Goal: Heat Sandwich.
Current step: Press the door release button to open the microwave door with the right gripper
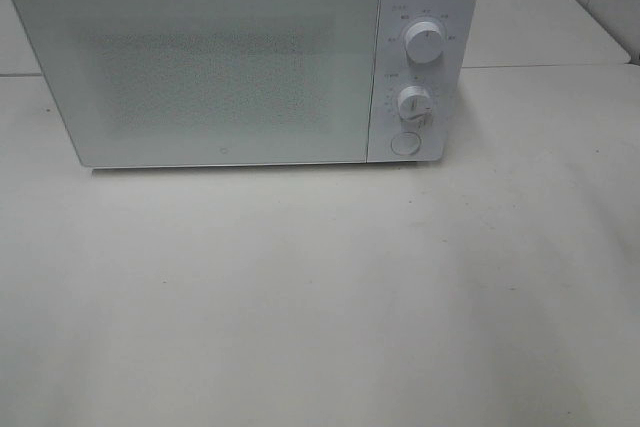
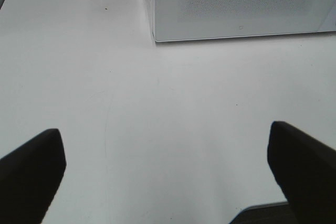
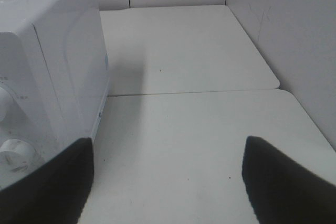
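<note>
Left gripper (image 2: 164,129): is being held wide open, its dark fingers (image 2: 31,174) standing far apart above the white table (image 2: 157,87). Nothing is being gripped and nothing is lying between them.

Right gripper (image 3: 169,145): is being held with its jaws well apart. Nothing is being grasped here either.

The left gripper is being pointed toward the shut front door of the white microwave (image 2: 236,3), well apart from it. The right gripper is being held near the microwave's control-panel corner, with the side wall just beside one finger.

In the high view the microwave is being shown standing on the table, door closed. An upper knob (image 1: 425,42), a lower knob (image 1: 413,102) and a round button (image 1: 405,142) are being shown down its right panel.

Sandwich: not being shown in any view, so its place cannot be told.
</note>
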`<state>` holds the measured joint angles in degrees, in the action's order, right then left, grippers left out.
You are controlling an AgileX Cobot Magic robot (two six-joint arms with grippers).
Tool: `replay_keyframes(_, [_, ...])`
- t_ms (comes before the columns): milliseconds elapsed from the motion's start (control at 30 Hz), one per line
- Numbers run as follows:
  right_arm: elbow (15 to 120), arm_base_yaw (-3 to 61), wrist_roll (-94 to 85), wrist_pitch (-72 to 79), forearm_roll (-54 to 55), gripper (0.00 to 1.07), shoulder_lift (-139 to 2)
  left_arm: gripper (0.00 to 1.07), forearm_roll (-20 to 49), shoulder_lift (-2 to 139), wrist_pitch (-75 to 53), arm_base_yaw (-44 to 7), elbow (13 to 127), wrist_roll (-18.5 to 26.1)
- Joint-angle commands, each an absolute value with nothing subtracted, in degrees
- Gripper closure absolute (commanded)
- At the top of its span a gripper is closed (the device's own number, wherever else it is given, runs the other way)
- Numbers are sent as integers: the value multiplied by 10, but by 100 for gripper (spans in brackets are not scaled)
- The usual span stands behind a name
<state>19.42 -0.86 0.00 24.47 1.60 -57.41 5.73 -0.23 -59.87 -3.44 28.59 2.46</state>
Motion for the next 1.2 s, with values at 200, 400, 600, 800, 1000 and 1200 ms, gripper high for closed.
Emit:
replay_keyframes(200, [135,41,-22,445,115,32,-638,3,56,-15,-594,-33,284,22])
replay_keyframes(400, [127,142,-87,522,191,32,-731,3,56,-15,-594,-33,284,22])
replay_keyframes(600, [127,207,-93,592,229,32,-802,3,56,-15,-594,-33,284,22])
replay_keyframes(800, [128,281,-93,655,285,32,-883,3,56,-15,-594,-33,284,22])
replay_keyframes(1000, [133,362,-93,689,366,32,-948,3,56,-15,-594,-33,284,22])
replay_keyframes(1200, [156,415,-96,689,425,32,-973,3,56,-15,-594,-33,284,22])
